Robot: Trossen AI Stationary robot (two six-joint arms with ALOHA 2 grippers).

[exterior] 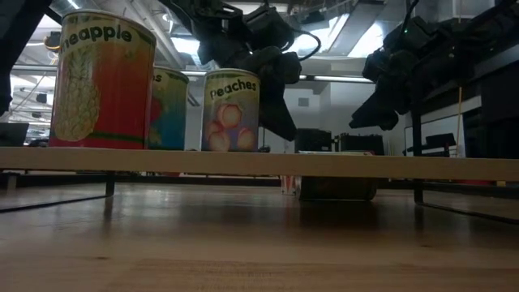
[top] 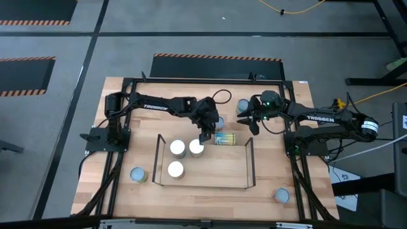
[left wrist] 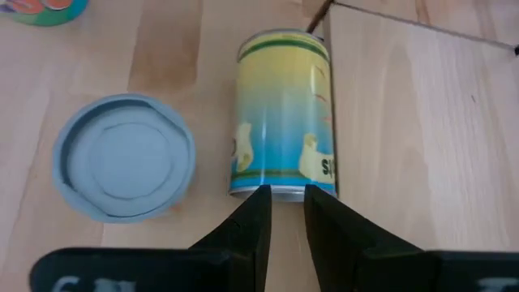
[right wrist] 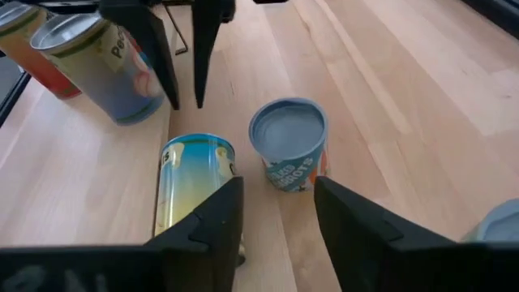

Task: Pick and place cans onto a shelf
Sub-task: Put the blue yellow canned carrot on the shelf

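The shelf holds three upright cans; the low view shows them as pineapple, a middle one and peaches. A teal-yellow can lies on its side on the table against the shelf's far edge. A pale-blue-topped can stands beside it. My left gripper hovers above the lying can's end, its fingers a narrow gap apart and empty. My right gripper is open and empty, right of both cans.
More upright cans stand on the table: one behind my right gripper, one at the near left and one at the near right. The shelf's black wire ends rise at both sides.
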